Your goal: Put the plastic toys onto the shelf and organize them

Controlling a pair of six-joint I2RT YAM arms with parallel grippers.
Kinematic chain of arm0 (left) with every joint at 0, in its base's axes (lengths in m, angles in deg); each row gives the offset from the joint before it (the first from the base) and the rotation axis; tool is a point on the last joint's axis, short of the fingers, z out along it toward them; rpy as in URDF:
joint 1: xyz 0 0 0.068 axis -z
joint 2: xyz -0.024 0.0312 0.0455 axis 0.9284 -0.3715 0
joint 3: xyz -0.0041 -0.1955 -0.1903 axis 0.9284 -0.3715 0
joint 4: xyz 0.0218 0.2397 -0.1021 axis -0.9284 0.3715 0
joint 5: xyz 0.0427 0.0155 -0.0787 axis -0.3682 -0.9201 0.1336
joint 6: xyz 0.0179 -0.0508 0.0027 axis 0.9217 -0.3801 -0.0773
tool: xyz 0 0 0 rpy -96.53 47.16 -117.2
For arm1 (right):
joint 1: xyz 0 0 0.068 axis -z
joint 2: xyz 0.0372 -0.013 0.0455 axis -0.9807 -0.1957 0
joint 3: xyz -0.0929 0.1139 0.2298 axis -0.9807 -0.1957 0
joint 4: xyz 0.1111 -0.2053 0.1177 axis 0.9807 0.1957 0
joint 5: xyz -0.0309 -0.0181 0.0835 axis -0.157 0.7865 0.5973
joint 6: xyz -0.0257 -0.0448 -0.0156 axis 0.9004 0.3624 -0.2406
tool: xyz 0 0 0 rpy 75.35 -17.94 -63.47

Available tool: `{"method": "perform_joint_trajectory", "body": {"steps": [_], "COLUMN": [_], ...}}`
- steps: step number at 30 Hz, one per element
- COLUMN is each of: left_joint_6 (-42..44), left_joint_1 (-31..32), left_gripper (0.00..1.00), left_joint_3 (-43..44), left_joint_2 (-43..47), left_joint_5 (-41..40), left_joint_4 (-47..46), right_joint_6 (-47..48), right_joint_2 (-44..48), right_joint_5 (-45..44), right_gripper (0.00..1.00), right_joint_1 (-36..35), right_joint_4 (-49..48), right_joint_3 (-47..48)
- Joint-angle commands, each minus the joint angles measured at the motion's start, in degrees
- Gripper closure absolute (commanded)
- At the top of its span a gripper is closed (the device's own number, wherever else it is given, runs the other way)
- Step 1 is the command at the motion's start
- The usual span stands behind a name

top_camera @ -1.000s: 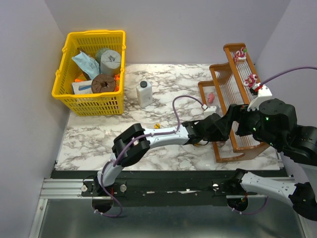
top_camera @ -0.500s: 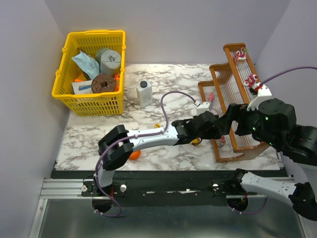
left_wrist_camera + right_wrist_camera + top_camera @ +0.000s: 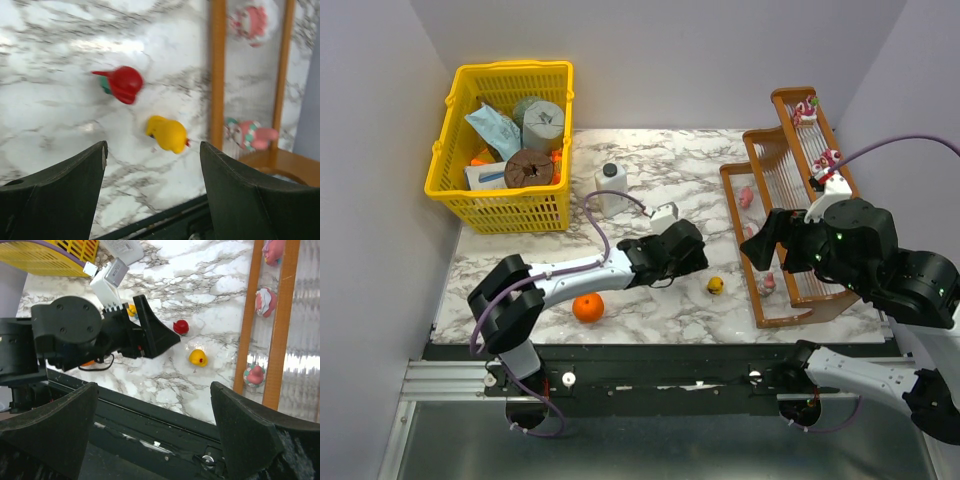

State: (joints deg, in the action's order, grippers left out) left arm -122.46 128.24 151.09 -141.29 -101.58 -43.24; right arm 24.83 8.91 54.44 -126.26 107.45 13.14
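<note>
Withdrawn from shelf (image 3: 790, 317) to mid-tabletop (image 3: 510, 262): left gripper (image 3: 152, 150), jaws apart, empty. Right gripper (image 3: 154, 386): wide open, over lowest tier. Plastic toys (image 3: 827, 160): about five shelved. Yellow duck (image 3: 716, 286), red toy (image 3: 123, 84): loose, unshelved.

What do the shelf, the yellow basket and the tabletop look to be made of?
Shelf: wood by its look, brown-orange rails with a slight sheen; its tiers are floored with thin clear rods, likely plastic.
Yellow basket: moulded plastic, going by the uniform glossy colour and lattice walls.
Tabletop: marble-patterned, white with grey veins and soft reflections; whether it is stone or printed laminate, the pictures cannot tell.
</note>
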Motion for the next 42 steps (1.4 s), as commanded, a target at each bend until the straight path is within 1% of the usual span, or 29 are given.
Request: {"method": "perform_joint_trajectory", "body": {"steps": [1, 4, 6, 8, 12, 16, 22, 28, 42], "left_joint_6": [-1.84, -1.75, -1.23, -0.44, 0.27, 1.24, 0.27, -1.04, -0.88], "left_joint_1": [-2.39, -3.36, -3.63, -3.89, -4.59, -4.77, -5.29, -5.91, -6.53], "left_gripper": [0.17, 0.17, 0.17, 0.17, 0.18, 0.2, 0.24, 0.3, 0.38], "left_joint_3": [-1.85, -1.76, -1.76, -1.94, -0.72, 0.96, 1.22, 1.31, 2.01], "left_joint_2": [0.96, -0.79, -1.5, -2.38, -5.1, -8.35, -10.11, -11.26, -13.54], "left_joint_5": [-1.52, -0.73, -2.04, -2.14, 0.05, 1.11, 2.34, 4.01, 6.47], "left_joint_4": [0.17, -0.71, -1.5, -3.96, -7.04, -6.96, -8.01, -9.41, -9.86], "right_joint_6": [-1.47, -1.65, -1.65, -1.56, -1.12, -0.68, -0.07, 0.46, 0.81], "right_joint_2": [-0.15, -0.24, -0.33, -0.5, -0.68, -1.03, -1.38, -2.0, -2.53], "right_joint_5": [0.97, 0.71, 0.53, 0.27, -0.61, -1.31, -2.28, -2.72, -3.34], "right_gripper": [0.0, 0.0, 0.0, 0.0, 0.0, 0.0, 0.0, 0.0, 0.0], "right_joint_1": [0.26, 0.26, 0.18, 0.18, 0.26, 0.18, 0.18, 0.26, 0.26], "right_joint_4": [-2.26, -2.44, -2.44, -2.44, -2.35, -2.26, -2.09, -2.0, -1.91], "right_joint_3": [-0.8, -0.62, -0.27, 0.17, 0.61, 0.61, 0.87, 1.4, 1.49]}}
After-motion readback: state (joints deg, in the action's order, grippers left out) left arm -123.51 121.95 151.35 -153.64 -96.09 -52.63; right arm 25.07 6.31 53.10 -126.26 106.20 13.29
